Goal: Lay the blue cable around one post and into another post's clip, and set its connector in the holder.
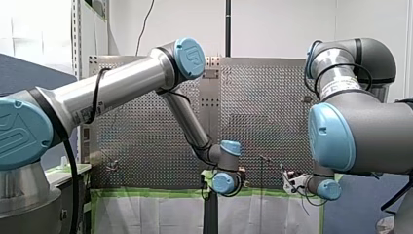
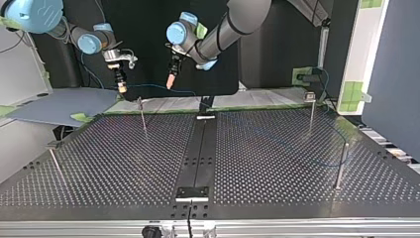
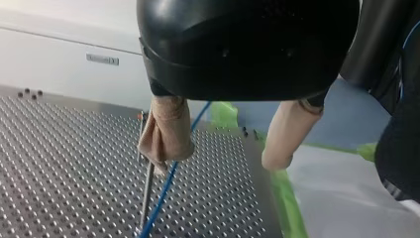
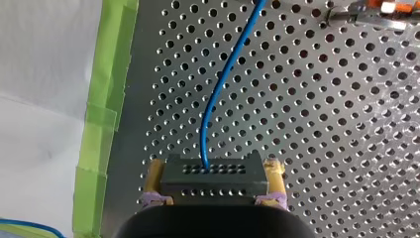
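Observation:
My right gripper [image 4: 213, 171] is shut on the black connector [image 4: 210, 176], with a yellow pad on each side. The blue cable [image 4: 218, 99] leaves the connector and runs ahead over the perforated plate. In the top view this gripper [image 2: 119, 84] hangs above the table's far edge, close to a thin post [image 2: 142, 111]. My left gripper [image 3: 220, 158] stands open with beige pads, and the blue cable [image 3: 166, 188] passes close by one finger [image 3: 166, 131], next to a post [image 3: 147, 188]. I cannot tell whether they touch. In the top view my left gripper [image 2: 171, 79] hangs beside the right one.
More posts stand at the top view's right [image 2: 311, 106] [image 2: 341, 163] and near left [image 2: 54, 158]. A black block [image 2: 193, 193] sits on the centre strip near the front edge. A clip with orange parts [image 4: 366, 12] lies ahead of my right gripper. Green tape [image 3: 282, 193] edges the plate.

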